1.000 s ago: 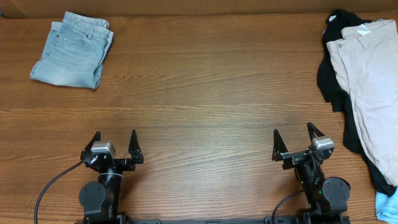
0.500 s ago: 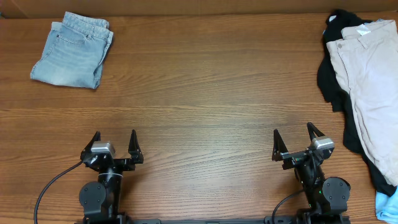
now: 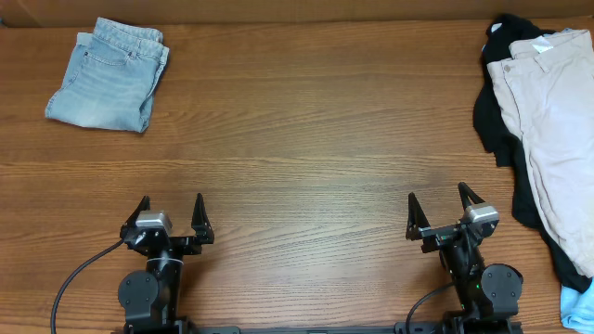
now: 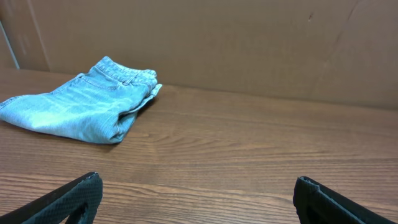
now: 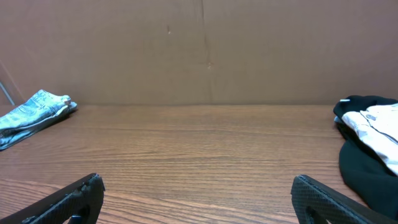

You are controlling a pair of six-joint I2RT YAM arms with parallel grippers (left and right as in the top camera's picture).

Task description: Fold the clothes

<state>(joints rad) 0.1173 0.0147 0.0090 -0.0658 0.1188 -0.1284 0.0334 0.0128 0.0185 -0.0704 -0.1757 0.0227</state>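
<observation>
The light-blue denim shorts (image 3: pixel 107 74) lie folded at the far left corner of the table, waistband toward the back. They also show in the left wrist view (image 4: pixel 81 109) and, small, at the left of the right wrist view (image 5: pixel 34 112). My left gripper (image 3: pixel 170 218) is open and empty near the front edge, far from the shorts; its fingertips frame bare wood in the left wrist view (image 4: pixel 196 193). My right gripper (image 3: pixel 439 211) is open and empty near the front edge at the right, also seen in the right wrist view (image 5: pixel 196 193).
Beige trousers (image 3: pixel 552 121) lie on a black garment (image 3: pixel 492 102) along the right edge, also in the right wrist view (image 5: pixel 373 124). A pale-blue cloth (image 3: pixel 577 311) peeks at the front right corner. A brown cardboard wall (image 5: pixel 205 50) stands behind the wooden table (image 3: pixel 306 139).
</observation>
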